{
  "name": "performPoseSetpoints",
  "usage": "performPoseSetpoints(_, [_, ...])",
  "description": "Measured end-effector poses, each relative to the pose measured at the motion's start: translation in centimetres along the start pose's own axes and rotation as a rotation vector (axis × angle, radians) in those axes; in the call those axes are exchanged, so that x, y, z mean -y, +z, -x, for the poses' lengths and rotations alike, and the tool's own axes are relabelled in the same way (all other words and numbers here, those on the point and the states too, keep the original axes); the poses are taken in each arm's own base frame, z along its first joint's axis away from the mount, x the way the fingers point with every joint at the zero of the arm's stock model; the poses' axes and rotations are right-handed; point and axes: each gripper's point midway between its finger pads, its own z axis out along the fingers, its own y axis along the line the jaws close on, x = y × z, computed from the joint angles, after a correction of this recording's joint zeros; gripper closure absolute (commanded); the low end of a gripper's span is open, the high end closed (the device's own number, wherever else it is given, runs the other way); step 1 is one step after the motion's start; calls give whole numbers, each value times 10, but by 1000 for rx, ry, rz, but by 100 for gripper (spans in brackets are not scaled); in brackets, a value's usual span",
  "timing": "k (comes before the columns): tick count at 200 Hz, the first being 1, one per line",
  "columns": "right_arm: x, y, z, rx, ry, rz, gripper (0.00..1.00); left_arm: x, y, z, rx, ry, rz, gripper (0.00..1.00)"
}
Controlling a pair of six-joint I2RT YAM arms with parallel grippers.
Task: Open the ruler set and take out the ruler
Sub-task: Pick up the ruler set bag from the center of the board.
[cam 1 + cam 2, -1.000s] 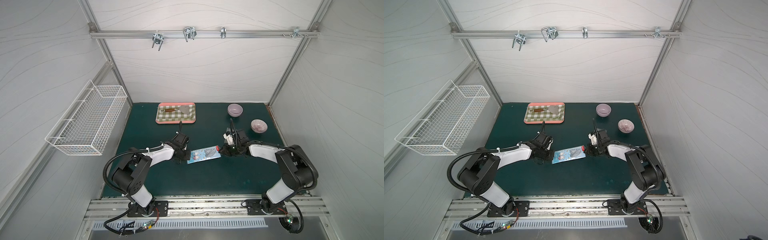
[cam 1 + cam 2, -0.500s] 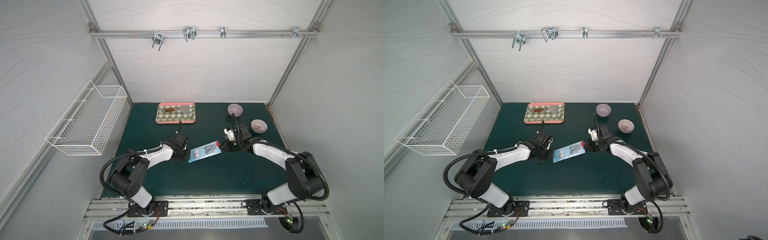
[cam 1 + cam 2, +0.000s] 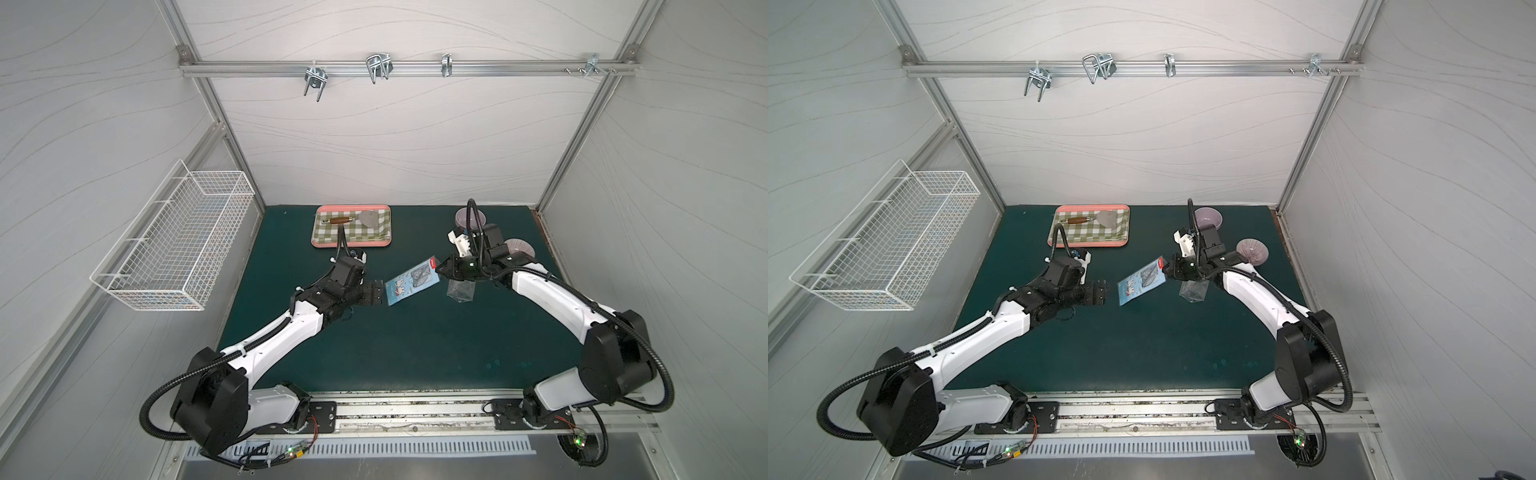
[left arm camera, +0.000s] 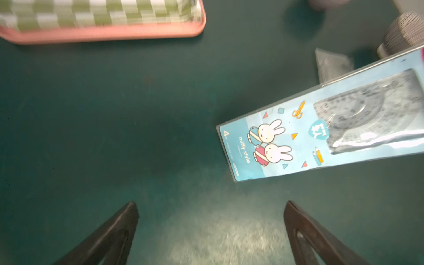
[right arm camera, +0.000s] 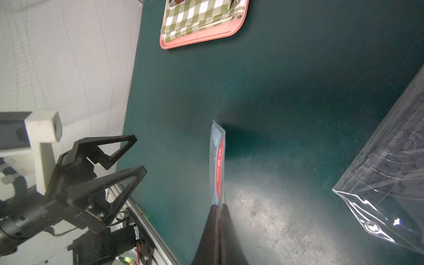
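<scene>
The ruler set [image 3: 411, 280] is a flat blue pack printed with two rabbits [image 4: 270, 142]; a protractor shows through its window. In both top views it hangs tilted above the green mat [image 3: 1142, 283]. My right gripper [image 3: 440, 270] is shut on its red-labelled end, and in the right wrist view the pack [image 5: 218, 160] runs edge-on out of the closed fingertips [image 5: 214, 213]. No single ruler shows apart from the pack. My left gripper [image 3: 376, 293] stands open just short of the pack's other end, its fingers [image 4: 128, 218] wide apart with only mat between them.
A clear plastic pouch [image 3: 459, 289] with a snap stud lies under the right wrist [image 5: 390, 183]. At the back stand a pink tray [image 3: 351, 245] with a checked cloth and a spatula, and two purple bowls [image 3: 469, 216] [image 3: 519, 247]. A wire basket [image 3: 174, 245] hangs on the left wall.
The left gripper has opened and let go of the pack's end. The right gripper has lifted its end and carried it a little toward the back, leaving the pack tilted.
</scene>
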Motion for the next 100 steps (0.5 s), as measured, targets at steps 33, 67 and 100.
performPoseSetpoints(33, [-19,-8,16,20,75,42,100,-3,7,0,88,51,-10,0])
performPoseSetpoints(67, [-36,-11,27,25,154,88,100,-1,17,-10,149,141,-25,0])
performPoseSetpoints(100, [-52,-14,33,26,217,121,100,19,19,-7,250,254,-85,0])
